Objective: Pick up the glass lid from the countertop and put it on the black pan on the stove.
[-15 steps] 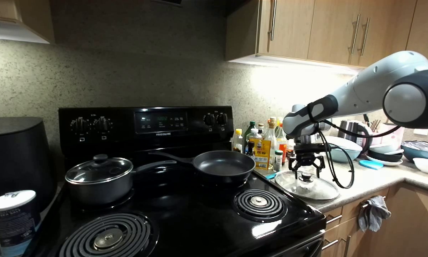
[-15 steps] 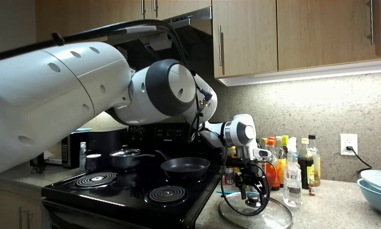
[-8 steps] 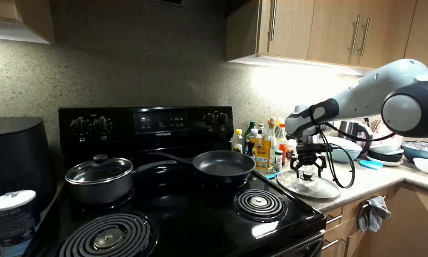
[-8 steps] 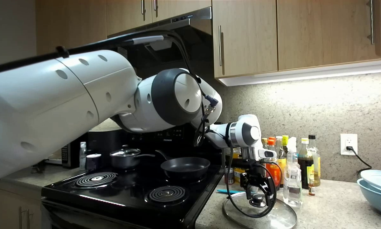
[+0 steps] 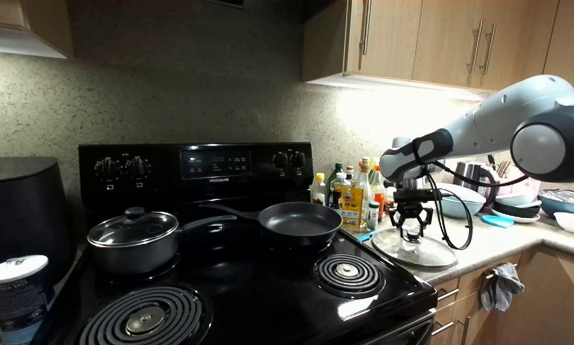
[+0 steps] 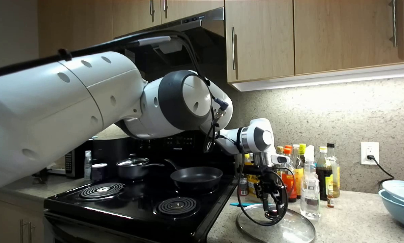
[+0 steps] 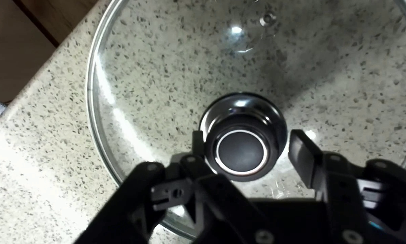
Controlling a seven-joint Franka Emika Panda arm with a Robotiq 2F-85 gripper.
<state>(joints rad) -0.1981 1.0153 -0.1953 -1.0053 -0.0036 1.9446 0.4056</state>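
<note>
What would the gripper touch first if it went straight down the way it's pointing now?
Likely the glass lid: its knob sits between the fingertips, so they'd probably come down beside it, though depth is unclear.

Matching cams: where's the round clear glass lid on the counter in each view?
In an exterior view: round clear glass lid at lower right, just right of the black coil-burner stove.
In an exterior view: lid at the bottom edge, right of centre.
Wrist view: lid fills most of the frame, cut off at top and right.
Shared landmark: black gripper, over the lid in all three.
</note>
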